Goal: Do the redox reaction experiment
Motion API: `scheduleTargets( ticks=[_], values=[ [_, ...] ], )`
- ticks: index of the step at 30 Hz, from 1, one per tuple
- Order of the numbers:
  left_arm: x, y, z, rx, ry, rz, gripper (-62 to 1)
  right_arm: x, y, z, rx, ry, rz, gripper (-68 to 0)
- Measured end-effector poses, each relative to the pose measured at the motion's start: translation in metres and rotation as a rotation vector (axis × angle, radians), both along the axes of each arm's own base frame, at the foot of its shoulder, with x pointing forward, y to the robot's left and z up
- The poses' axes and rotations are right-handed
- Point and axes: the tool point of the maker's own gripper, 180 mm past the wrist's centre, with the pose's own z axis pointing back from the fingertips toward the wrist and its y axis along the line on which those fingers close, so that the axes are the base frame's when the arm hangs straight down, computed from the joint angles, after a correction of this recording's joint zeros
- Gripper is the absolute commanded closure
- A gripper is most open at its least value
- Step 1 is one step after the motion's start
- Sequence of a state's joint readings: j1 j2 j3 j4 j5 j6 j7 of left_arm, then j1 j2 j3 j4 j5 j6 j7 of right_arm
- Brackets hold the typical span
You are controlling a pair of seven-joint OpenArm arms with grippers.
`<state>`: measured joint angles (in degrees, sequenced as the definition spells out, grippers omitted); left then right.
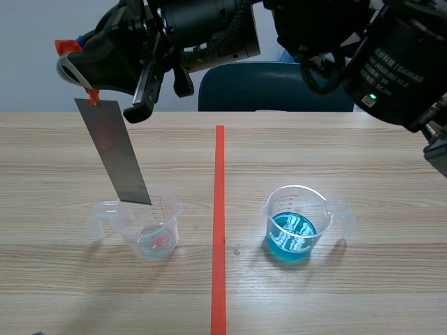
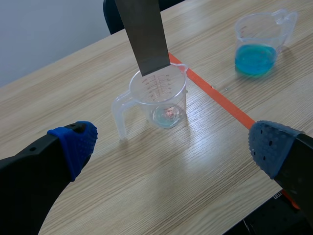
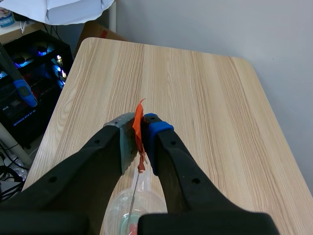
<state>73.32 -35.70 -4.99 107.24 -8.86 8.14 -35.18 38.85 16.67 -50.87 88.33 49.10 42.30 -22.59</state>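
Note:
A grey metal strip [image 1: 115, 153] hangs tilted from an orange tag [image 1: 68, 47]. My right gripper [image 1: 87, 77], reaching across from the right and raised high, is shut on the tag above the strip; in the right wrist view this gripper [image 3: 139, 132] pinches the tag [image 3: 138, 122]. The strip's lower end [image 2: 144, 34] sits at about rim height over a clear measuring cup [image 1: 147, 227] holding a little clear liquid. A second cup [image 1: 297, 227] with blue liquid stands right of the tape line. My left gripper [image 2: 173, 143] is open, low, in front of the clear cup [image 2: 156, 93].
An orange-red tape line [image 1: 219, 230] runs down the table's middle between the cups. A dark blue chair [image 1: 279, 87] stands behind the far edge. In the right wrist view, the table's edge drops off to computer equipment [image 3: 29, 88] on the floor.

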Motion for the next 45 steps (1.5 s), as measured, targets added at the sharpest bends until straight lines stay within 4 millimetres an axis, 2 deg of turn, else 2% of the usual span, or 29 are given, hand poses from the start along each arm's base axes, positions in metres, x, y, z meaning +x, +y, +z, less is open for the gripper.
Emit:
scheduleTargets(
  ticks=[45],
  values=[
    [0.0,0.0,0.0,0.0,0.0,0.0,-62.3,0.0015,-0.0004,-0.0023,-0.013,-0.014,-0.006,-0.6]
  ],
)
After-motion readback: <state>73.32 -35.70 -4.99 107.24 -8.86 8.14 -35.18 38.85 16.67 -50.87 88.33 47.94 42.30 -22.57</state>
